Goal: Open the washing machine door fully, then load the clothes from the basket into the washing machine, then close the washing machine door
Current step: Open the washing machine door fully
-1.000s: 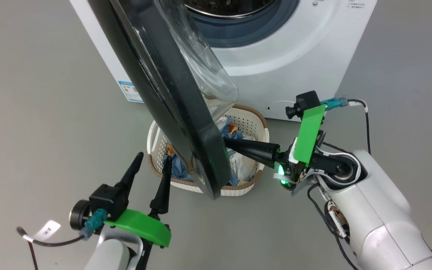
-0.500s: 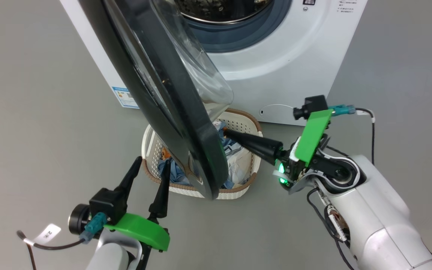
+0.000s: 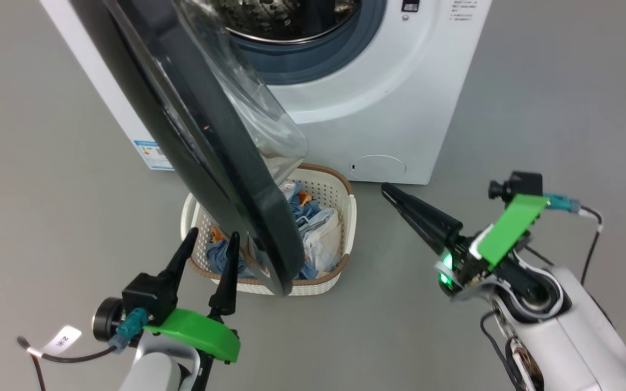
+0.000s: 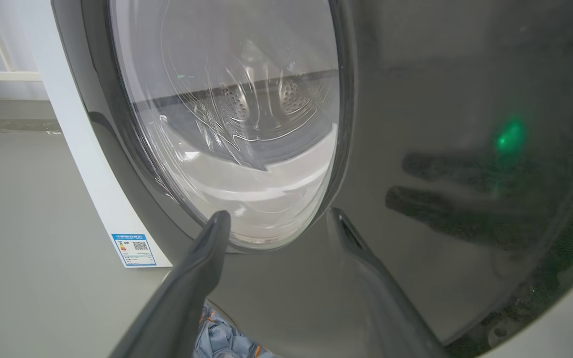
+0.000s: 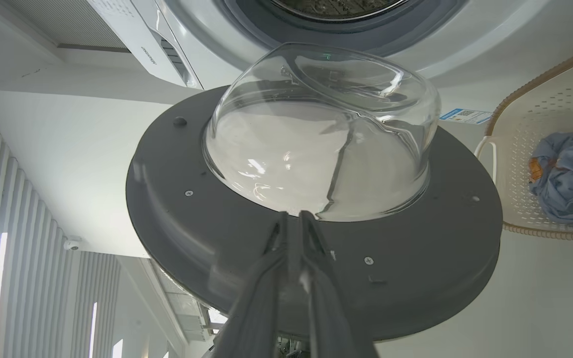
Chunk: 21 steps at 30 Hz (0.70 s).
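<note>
The washing machine (image 3: 378, 98) stands at the top of the head view with its steel drum (image 3: 291, 16) exposed. The washing machine door (image 3: 210, 163) hangs swung out, edge-on, over the basket (image 3: 344, 217). Blue and white clothes (image 3: 313, 222) lie in the basket. My left gripper (image 3: 212, 236) is open just in front of the door's black outer face (image 4: 440, 99), not touching it (image 4: 279, 215). My right gripper (image 3: 386, 187) is opening slightly, holding nothing, to the right of the basket and apart from the door. It (image 5: 292, 215) points at the door's grey inner face (image 5: 217, 238) and glass bowl (image 5: 316, 139).
Grey floor lies all round. A blue label (image 3: 152, 155) sits low on the machine's left side and a round flap (image 3: 376, 164) low on its front. A tagged cable (image 3: 63, 339) trails by my left wrist. The basket (image 5: 530, 124) with clothes (image 5: 565, 179) is at the right wrist view's right edge.
My right gripper has drawn back to the right, away from the door's edge and the basket. The head camera has shifted, so the whole scene sits lower and further left. The left gripper keeps its place.
</note>
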Available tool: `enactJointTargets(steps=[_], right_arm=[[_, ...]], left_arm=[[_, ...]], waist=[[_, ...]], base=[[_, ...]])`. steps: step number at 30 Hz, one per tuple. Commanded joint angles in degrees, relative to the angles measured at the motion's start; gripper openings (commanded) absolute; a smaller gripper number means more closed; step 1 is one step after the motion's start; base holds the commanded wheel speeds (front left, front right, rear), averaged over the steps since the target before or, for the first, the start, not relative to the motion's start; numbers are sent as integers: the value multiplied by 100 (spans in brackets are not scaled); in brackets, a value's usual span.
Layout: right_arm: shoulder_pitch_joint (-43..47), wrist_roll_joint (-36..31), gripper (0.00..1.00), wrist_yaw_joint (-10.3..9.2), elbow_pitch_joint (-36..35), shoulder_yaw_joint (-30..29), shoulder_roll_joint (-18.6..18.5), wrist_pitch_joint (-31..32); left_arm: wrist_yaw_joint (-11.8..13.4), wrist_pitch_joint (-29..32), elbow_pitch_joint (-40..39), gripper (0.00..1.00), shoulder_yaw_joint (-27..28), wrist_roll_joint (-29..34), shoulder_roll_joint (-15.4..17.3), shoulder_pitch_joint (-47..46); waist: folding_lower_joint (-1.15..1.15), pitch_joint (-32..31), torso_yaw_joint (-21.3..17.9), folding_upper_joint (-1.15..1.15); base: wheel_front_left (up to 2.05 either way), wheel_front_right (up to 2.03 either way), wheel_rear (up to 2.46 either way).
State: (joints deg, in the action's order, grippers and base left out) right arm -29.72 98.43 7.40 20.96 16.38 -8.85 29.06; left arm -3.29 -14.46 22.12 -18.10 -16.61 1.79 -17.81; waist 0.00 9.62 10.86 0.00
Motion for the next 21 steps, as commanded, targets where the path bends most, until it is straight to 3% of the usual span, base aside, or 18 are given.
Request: enactJointTargets(steps=[1, 12, 21], right_arm=[[218, -81, 100, 9, -317, 39, 32, -124], [1281, -763, 100, 9, -1150, -69, -16, -1259], [2100, -2901, 100, 9, -1318, -201, -284, -3085]], left_arm=[[-10, -54, -97, 100, 218, 77, 112, 11], [-31, -54, -27, 100, 327, 125, 186, 209], [-26, -54, 5, 100, 452, 40, 227, 353]], waist=[[0, -65, -95, 0], [0, -313, -331, 0], [0, -493, -452, 0]], base=[[0, 0, 0], [0, 0, 0], [0, 0, 0]])
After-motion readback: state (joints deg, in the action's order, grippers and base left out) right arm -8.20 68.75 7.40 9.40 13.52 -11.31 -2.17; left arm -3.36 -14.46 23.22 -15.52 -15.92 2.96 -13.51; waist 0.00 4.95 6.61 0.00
